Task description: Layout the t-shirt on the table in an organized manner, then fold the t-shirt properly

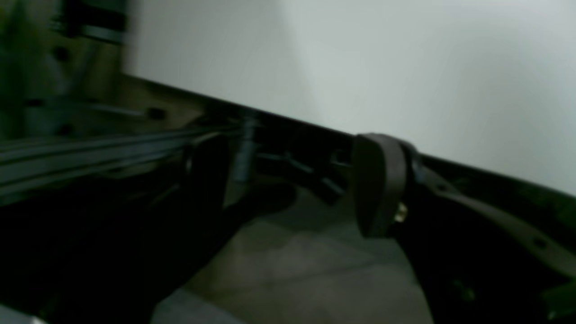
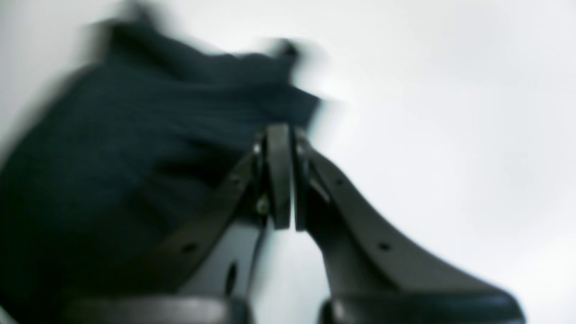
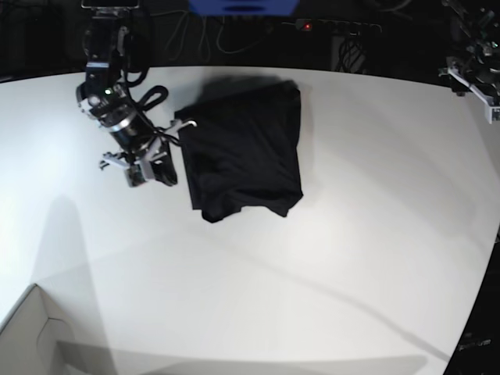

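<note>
Right wrist view: t-shirt point(image 2: 135, 148) motion-blurred, cut off at left edge. Left gripper point(image 1: 292, 184) dim, blurred.

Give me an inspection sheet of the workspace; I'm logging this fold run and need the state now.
Surface: white table, mostly bare.
Job's things: black t-shirt, bunched, partly folded, toward the far side.
Clutter: white box corner at the near edge.
Grippers: right gripper shut, beside the shirt's edge; left gripper open, off the table's edge, empty.
Cables: loose wires behind the table.
Surroundings: dark background.
</note>
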Available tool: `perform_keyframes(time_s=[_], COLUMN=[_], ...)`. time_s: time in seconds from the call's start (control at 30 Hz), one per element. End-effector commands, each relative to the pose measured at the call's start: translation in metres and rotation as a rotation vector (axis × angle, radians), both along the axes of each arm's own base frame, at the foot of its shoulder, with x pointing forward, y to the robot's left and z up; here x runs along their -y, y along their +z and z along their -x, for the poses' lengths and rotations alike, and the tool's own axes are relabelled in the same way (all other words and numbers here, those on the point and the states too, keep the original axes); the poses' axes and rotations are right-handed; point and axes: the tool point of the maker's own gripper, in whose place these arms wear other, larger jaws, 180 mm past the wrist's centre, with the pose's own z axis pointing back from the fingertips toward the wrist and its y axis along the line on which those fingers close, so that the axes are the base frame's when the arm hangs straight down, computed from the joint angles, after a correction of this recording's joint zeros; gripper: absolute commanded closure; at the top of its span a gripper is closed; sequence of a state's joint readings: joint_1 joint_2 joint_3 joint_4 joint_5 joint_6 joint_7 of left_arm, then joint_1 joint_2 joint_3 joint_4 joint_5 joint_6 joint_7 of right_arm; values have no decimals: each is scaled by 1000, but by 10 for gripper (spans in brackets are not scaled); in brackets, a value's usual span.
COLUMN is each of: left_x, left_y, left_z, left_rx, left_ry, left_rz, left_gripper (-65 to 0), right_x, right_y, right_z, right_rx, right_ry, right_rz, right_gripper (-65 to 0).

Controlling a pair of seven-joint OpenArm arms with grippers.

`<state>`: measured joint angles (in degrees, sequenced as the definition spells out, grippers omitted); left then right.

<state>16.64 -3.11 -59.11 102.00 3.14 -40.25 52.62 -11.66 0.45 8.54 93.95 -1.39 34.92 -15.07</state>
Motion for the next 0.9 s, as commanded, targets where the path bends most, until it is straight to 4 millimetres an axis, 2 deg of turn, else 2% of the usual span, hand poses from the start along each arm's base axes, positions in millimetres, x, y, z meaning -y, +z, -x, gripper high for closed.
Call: perform_keyframes(time_s=[0.0, 0.07, 0.2, 0.27, 0.37, 0.53, 0.67, 0.87], left_x=[-5, 3, 15, 19, 21, 25, 29, 36], left_y=[7, 0, -9, -14, -18, -24, -29, -33], left_z=[-1, 4, 15, 23, 33, 52, 61, 66], left_rx=[20, 15, -4, -20, -43, -86, -106, -114], left_ry=[-8, -1, 12, 16, 20, 26, 31, 39], left_rz=[-23, 0, 31, 42, 49, 60, 71, 89], left_gripper=[-417, -417, -417, -417, -417, -417, -417, -417], right_x=[5, 24, 29, 19, -5, -24, -35, -32], right_y=[7, -3, -21, -28, -37, -43, -39, -38], right_z=[0, 8, 33, 46, 66, 86, 96, 98], right_rx=[29, -3, -67, -96, -141, -177, -181, -181], right_ry=[-10, -58, -76, -47, 40, 90, 116, 107], right_rz=[-23, -9, -10, -22, -47, -68, -74, -72], right_gripper=[0, 0, 0, 0, 0, 0, 0, 0])
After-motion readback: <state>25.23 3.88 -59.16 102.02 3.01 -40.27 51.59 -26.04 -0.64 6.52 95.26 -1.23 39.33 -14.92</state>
